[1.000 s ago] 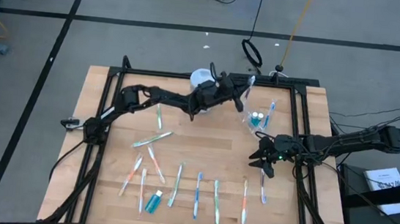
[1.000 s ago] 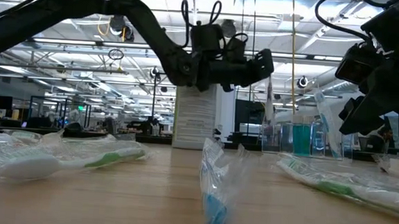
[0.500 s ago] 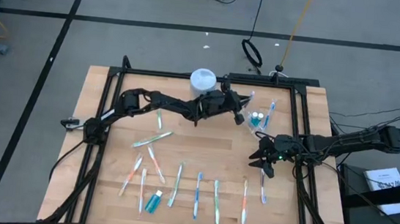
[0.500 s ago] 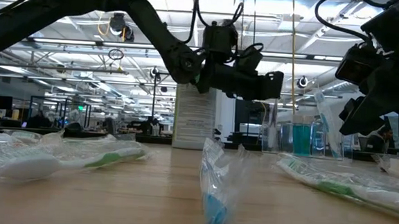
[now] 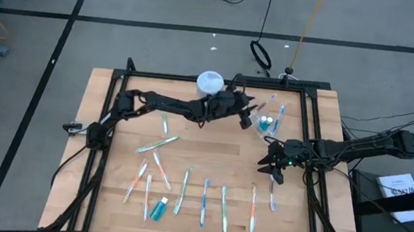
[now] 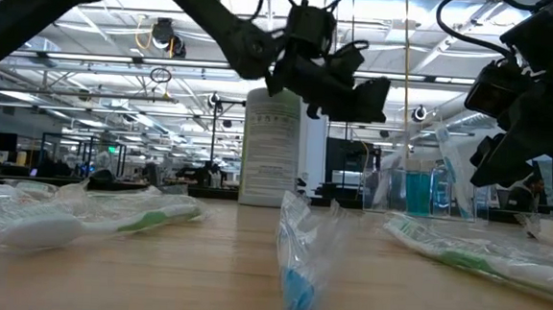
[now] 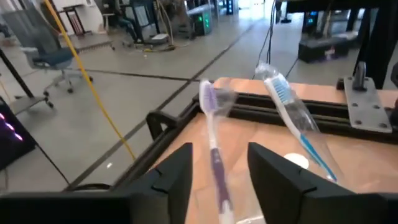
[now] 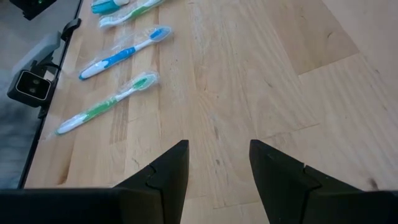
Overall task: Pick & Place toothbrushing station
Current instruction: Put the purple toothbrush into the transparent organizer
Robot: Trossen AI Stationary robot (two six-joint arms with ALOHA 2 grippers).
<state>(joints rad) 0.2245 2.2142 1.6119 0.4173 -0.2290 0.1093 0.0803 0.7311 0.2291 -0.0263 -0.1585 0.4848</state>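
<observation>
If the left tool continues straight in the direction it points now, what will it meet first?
Most likely the purple toothbrush standing in the clear cup: it rises right between the left tool's open fingers. The blue toothbrush stands just beside it. Exact depth is unclear.

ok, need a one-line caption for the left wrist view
Left pincer, open, faces two wrapped toothbrushes standing at the table's far corner, one purple-headed, one blue.
</observation>
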